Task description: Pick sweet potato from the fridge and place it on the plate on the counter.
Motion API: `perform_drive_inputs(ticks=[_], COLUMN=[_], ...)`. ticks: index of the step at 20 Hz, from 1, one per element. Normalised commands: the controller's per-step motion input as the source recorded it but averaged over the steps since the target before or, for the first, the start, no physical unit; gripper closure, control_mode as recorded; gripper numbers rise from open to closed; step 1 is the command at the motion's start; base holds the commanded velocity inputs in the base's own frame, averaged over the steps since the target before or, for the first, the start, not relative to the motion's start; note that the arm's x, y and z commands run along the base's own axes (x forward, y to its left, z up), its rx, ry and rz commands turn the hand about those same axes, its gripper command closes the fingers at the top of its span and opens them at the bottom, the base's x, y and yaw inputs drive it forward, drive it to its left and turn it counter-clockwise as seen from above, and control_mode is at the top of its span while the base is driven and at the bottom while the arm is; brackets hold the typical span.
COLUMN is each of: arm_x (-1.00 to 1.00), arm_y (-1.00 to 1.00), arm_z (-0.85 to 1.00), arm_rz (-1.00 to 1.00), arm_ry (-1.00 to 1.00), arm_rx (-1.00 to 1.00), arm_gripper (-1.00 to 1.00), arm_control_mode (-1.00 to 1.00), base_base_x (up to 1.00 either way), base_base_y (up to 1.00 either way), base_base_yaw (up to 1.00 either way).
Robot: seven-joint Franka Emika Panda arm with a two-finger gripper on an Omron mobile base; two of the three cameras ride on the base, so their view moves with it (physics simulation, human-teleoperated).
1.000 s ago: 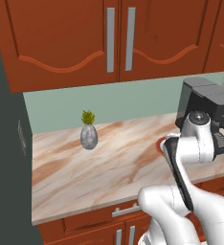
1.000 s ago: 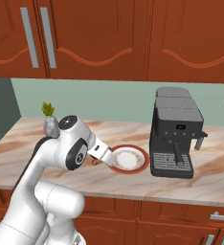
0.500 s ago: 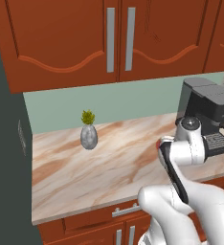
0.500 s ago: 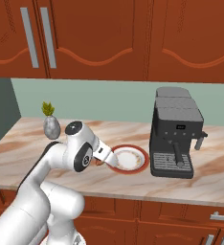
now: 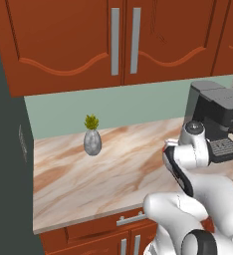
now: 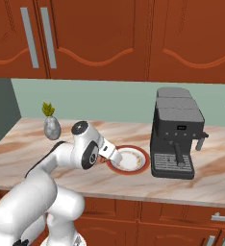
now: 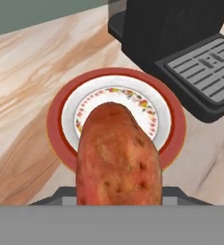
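You swung the gripper (image 7: 118, 203), clamped on the sweet potato (image 7: 117, 158), closer over the plate (image 7: 173, 124) beside the coffee machine (image 6: 175, 132), but it still had to go further over and down before the release.

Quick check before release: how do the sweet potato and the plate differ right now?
The sweet potato is a bumpy reddish-orange oblong lump; the plate is flat, round and white with a reddish-brown rim. The sweet potato sits up at the gripper, in front of the plate in the hand view; the plate lies on the counter beside the coffee machine. The plate is clearly wider. Both show reddish tones.
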Motion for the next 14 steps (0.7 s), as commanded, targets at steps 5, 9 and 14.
perform_drive_inputs(ticks=[5, 9, 14], arm_x=[0.32, 0.15, 0.11], arm_y=[-0.11, -0.02, -0.05], arm_z=[-0.11, -0.06, -0.14], arm_rz=[0.00, 0.00, 0.00], arm_ry=[0.00, 0.04, 0.05], arm_rx=[0.01, 0.02, 0.03], arm_gripper=[1.00, 1.00, 1.00], arm_control_mode=[-1.00, -1.00, -1.00], base_base_x=[0.00, 0.00, 0.00], base_base_y=[0.00, 0.00, 0.00], base_base_yaw=[0.00, 0.00, 0.00])
